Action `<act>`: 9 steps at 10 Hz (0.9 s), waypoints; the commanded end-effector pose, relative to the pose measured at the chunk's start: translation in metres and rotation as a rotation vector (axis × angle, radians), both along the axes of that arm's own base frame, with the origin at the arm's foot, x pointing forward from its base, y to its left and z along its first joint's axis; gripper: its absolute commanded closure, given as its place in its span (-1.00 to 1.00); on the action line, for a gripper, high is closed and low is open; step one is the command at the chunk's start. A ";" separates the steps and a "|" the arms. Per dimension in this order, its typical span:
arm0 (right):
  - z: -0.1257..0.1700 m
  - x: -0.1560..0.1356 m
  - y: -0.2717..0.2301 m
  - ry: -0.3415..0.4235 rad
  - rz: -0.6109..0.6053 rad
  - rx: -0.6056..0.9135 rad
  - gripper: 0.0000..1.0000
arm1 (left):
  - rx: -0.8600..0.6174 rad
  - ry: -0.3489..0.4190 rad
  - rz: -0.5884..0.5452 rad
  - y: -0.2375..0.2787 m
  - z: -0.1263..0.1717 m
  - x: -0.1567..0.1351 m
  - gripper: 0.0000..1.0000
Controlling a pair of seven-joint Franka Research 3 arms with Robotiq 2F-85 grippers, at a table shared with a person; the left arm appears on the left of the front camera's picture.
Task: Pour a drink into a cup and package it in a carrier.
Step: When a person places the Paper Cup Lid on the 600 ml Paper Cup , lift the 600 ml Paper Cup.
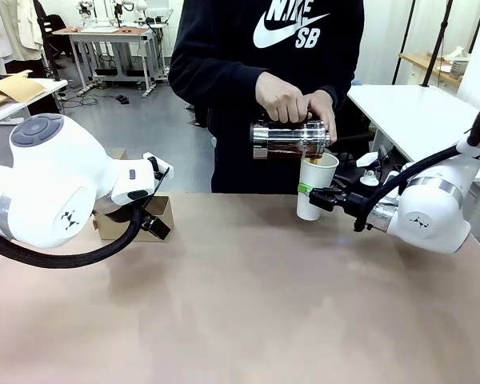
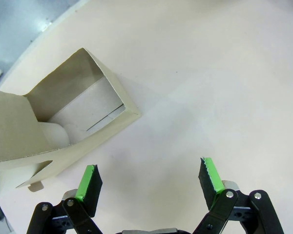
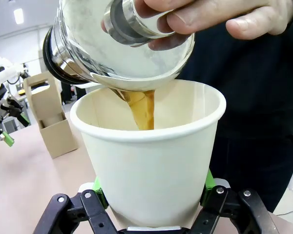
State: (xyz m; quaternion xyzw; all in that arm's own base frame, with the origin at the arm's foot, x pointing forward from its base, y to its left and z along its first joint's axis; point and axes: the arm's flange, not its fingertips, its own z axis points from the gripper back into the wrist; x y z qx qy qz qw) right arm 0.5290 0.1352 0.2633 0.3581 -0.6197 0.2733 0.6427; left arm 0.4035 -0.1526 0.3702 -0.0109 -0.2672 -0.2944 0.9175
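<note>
A person's hands (image 1: 292, 100) tilt a steel-and-glass press jug (image 1: 290, 136) over the white paper cup (image 1: 314, 172). The brown drink (image 3: 142, 109) streams into the lidless cup (image 3: 151, 161). My right gripper (image 1: 314, 195) is shut on the cup's lower half and holds it upright above the table; its green pads press both sides of the cup, with the gripper (image 3: 154, 195) low in its wrist view. The brown cardboard carrier (image 1: 162, 213) stands at the table's left. My left gripper (image 2: 150, 178) hangs open just beside the carrier (image 2: 63, 112), nothing between its fingers.
The tan table (image 1: 248, 304) stretches bare in front of both arms. The person stands at the far edge behind the cup. A white table (image 1: 416, 112) sits at the back right, and the carrier (image 3: 51, 122) shows far off to the left of the cup.
</note>
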 end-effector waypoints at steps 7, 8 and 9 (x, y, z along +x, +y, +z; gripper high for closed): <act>0.004 -0.005 0.000 -0.002 -0.002 0.001 -0.60 | -0.003 0.000 0.001 0.001 0.000 0.000 -1.00; 0.004 -0.005 0.000 -0.002 -0.002 0.001 -0.60 | -0.003 0.000 0.001 0.001 0.000 0.000 -1.00; 0.004 -0.005 0.000 -0.002 -0.002 0.001 -0.60 | -0.003 0.000 0.001 0.001 0.000 0.000 -1.00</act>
